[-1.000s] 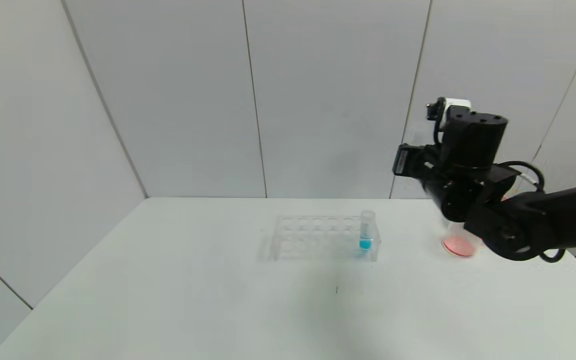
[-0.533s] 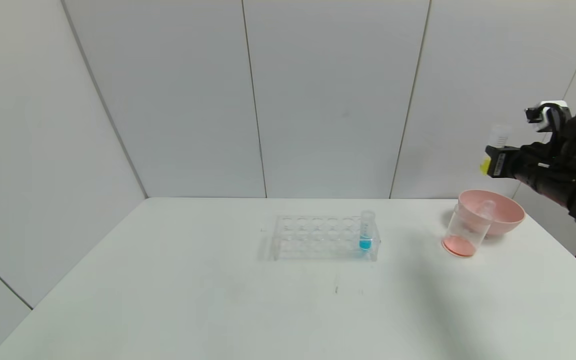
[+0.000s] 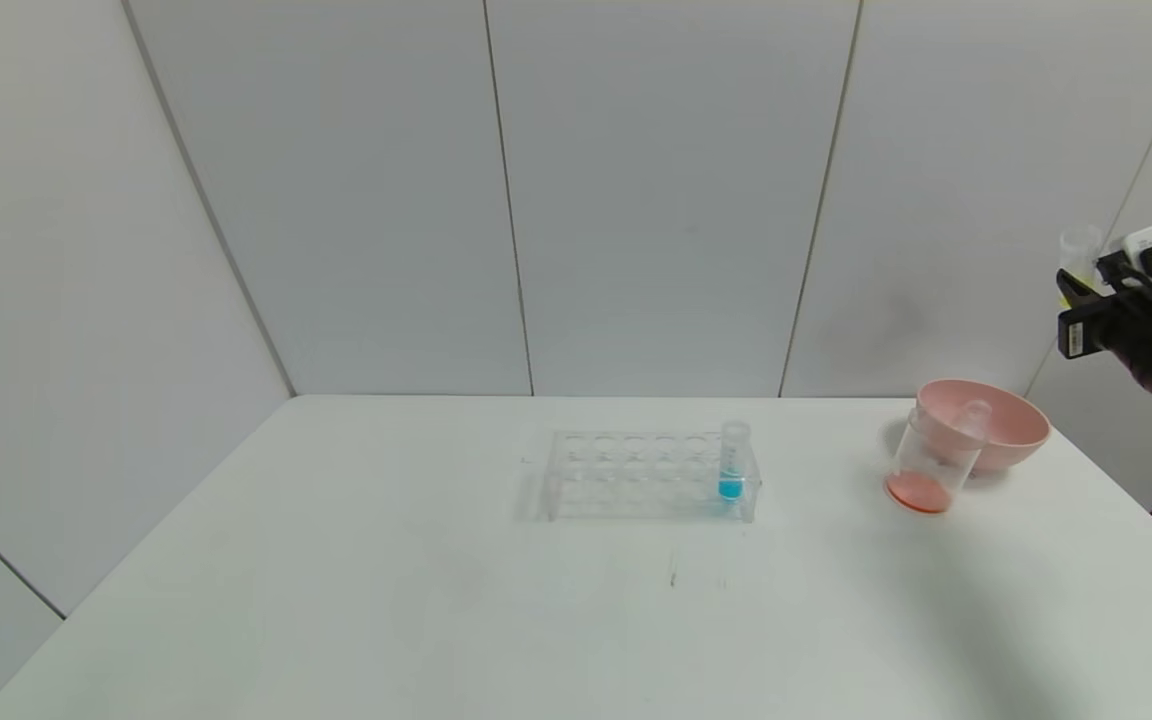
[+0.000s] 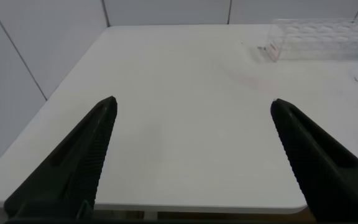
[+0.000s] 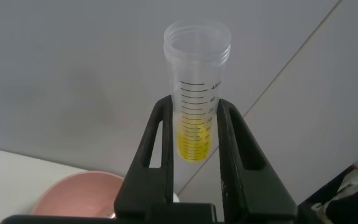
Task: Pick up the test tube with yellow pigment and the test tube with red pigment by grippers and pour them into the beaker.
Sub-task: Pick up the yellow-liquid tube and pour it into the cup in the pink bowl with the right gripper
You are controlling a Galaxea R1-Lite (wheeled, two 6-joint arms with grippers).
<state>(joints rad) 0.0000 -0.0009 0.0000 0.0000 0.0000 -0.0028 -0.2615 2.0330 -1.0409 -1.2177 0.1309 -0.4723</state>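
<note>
- Since a second ago: right gripper (image 3: 1086, 290) swung off from above the beaker (image 3: 928, 462), out to the far right edge of the head view at about the same height, yellow tube (image 3: 1079, 252) carried along.
- Yellow tube (image 5: 196, 93): pinched between the right gripper (image 5: 194, 134) fingers (image 5: 162, 143), upright, open mouth up, yellow liquid sitting low at the level of the pads; not yet poured, going by the liquid left inside.
- Beaker: on the table (image 3: 436, 600), below the gripper and toward the table centre from it, touching or just in front of the pink bowl (image 3: 1006, 425); orange-red liquid at its bottom.
- Another clear tube (image 3: 966, 420) leaning at the beaker's rim, apparently emptied; whether inside the beaker or resting in the bowl, cannot tell. Likely the red tube, judged by the liquid in the beaker.
- Deciding relation: tube axis vertical, well above and outboard of the beaker; pouring calls for travel back over the rim, then a wrist roll tipping the mouth down toward the beaker.
- Right arm far nearer the beaker.
- Left gripper (image 4: 191, 155): spread wide, holding nothing, raised, just short of the table's near edge, well apart from the rack (image 3: 646, 475) with its blue tube (image 3: 733, 462).
</note>
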